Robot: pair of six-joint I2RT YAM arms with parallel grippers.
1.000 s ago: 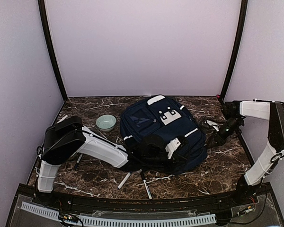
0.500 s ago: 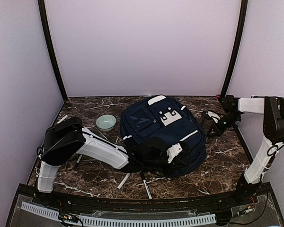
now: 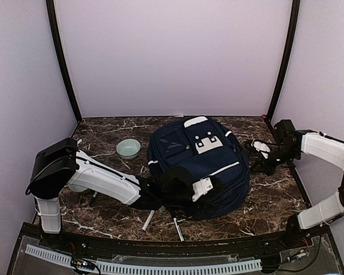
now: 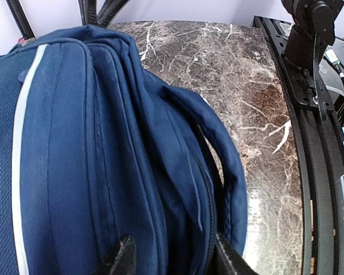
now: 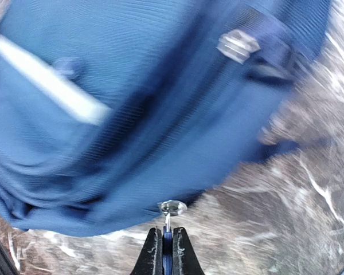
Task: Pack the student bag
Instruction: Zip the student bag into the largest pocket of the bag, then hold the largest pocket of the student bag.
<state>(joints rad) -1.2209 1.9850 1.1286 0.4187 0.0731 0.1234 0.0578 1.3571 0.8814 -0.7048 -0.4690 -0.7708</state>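
Note:
The navy student bag [image 3: 189, 157] lies flat mid-table, white stripes up, and fills the left wrist view [image 4: 74, 149]. My left gripper [image 3: 196, 193] is at its near edge; in the wrist view [image 4: 173, 259] the black fingers stand apart, open, with a zipped fold of bag fabric between them. My right gripper [image 3: 269, 163] is at the bag's right side. In the wrist view [image 5: 167, 247] it is shut on a blue zip pull [image 5: 168, 234] with a metal ring [image 5: 173, 207], the blurred bag [image 5: 137, 97] just beyond.
A pale green bowl [image 3: 128, 148] stands left of the bag. Pens [image 3: 150, 219] lie near the front edge under the left arm. Black cables [image 3: 257, 148] trail by the right gripper. Purple walls close three sides.
The left gripper has opened, releasing the bag's near edge, and its arm shifted sideways. The right gripper, still shut, swung back and then forward at the bag's side; the bag shifted slightly.

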